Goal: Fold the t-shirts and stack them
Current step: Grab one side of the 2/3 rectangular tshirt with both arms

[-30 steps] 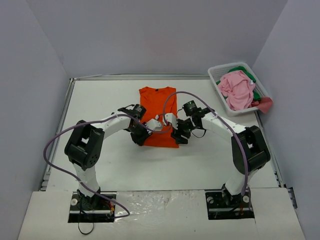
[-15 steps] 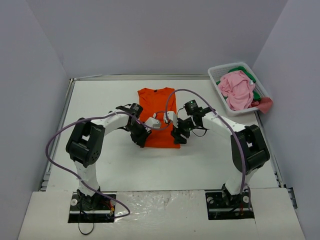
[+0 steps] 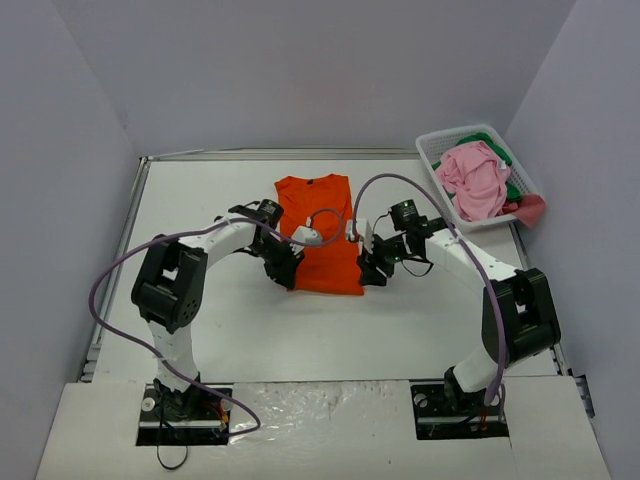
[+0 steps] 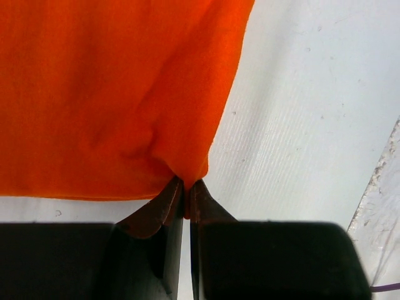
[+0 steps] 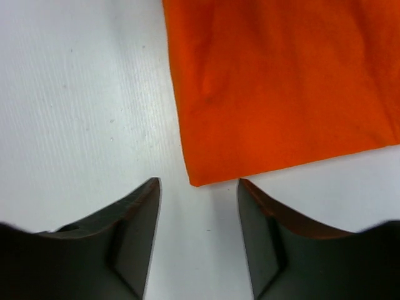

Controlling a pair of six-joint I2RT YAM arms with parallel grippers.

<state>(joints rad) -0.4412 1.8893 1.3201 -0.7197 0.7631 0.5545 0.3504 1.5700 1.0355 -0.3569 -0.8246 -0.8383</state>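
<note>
The orange t-shirt (image 3: pixel 318 235) lies folded into a long narrow strip on the white table, collar at the far end. My left gripper (image 3: pixel 288 272) sits at its near left corner. In the left wrist view this gripper (image 4: pixel 186 187) is shut on a pinch of the orange cloth (image 4: pixel 112 94). My right gripper (image 3: pixel 368 272) is at the near right corner. The right wrist view shows it (image 5: pixel 198 187) open, with the shirt's corner (image 5: pixel 195 180) lying flat just ahead between the fingertips, untouched. A pink t-shirt (image 3: pixel 475 180) and a green one (image 3: pixel 512 188) lie heaped in the basket.
The white slotted basket (image 3: pixel 430 150) stands at the far right against the wall, a reddish cloth (image 3: pixel 530 208) hanging over its near rim. Purple cables loop above both arms. A metal rail (image 3: pixel 125 240) runs along the table's left edge.
My right arm has swung to the right, its gripper now just off the shirt's near right corner. The left gripper has shifted slightly and stays shut on the cloth.
</note>
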